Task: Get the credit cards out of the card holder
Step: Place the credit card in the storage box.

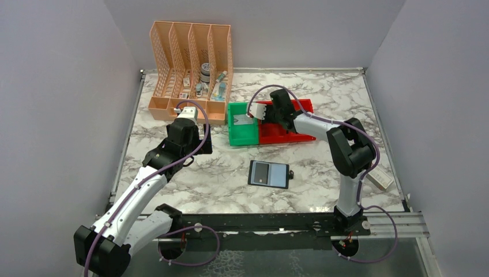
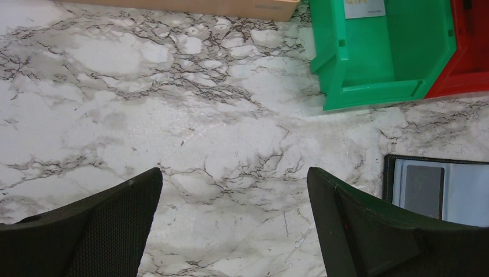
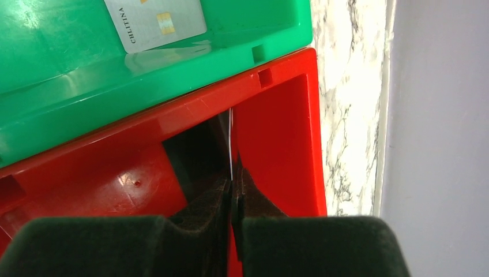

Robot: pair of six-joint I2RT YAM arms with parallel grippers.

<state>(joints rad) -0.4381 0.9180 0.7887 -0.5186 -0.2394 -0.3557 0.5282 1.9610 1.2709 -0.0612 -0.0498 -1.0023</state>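
Card holder (image 1: 269, 174) lay open and flat on the marble table (image 1: 323, 92) in the overhead view, at 6 o'clock from two bins. The green bin (image 1: 233, 137) stood touching the red bin (image 1: 300, 137) at its 9 o'clock. A grey card (image 1: 245, 121) rested inside the green bin. The right gripper (image 1: 259, 111) hung over the line where the bins met. The left gripper (image 1: 186, 118) hovered at 9 o'clock from the green bin, with a peach file rack (image 1: 190, 69) at its 12 o'clock.

From the left wrist, the black fingers (image 2: 104, 225) stood spread wide over bare marble, grasping nothing. The green bin sat at 1 o'clock, and the card holder's corner at 4 o'clock. A dark rectangle showed on its pale inner panel; whether that was a card could not be told.

From the right wrist, the fingers were clamped on a thin card (image 3: 231, 138), seen edge-on and upright above the red bin. The grey card, with its gold chip, lay at 11 o'clock.
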